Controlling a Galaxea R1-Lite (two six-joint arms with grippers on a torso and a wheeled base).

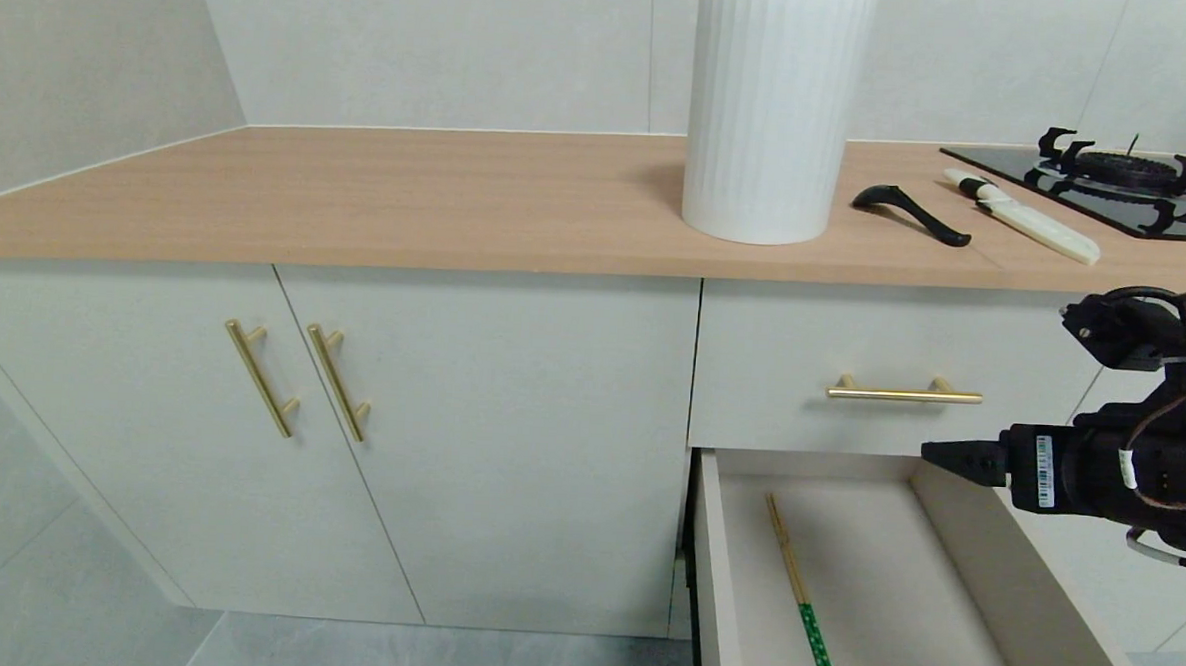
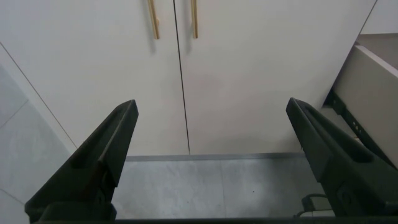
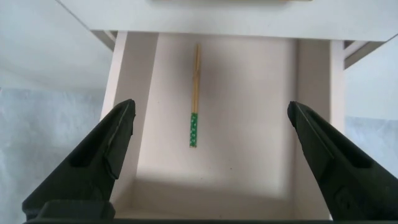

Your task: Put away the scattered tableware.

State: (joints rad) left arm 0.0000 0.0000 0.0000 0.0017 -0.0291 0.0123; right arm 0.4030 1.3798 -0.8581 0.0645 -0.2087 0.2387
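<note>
Head: looks down over counter (image 1: 409, 200) and drawer (image 1: 892, 586). Right wrist: close above same drawer. Left wrist: faces cabinet doors (image 2: 249, 74).

Chopsticks (image 1: 798, 582): pale bamboo, green ends with pale dots. Drawer (image 1: 715, 569): cream inside. Container (image 1: 775, 111): white, vertical ribbing. Countertop (image 1: 409, 195): light wood grain. Knife (image 1: 1020, 217): white, black band on handle. Curved tool (image 1: 909, 212): black. Cabinet doors (image 1: 508, 439): plain off-white. Bar handle (image 1: 904, 394): brass. Hob (image 1: 1090, 185): black

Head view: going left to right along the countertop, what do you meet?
white container → black tool → knife → burner
</note>
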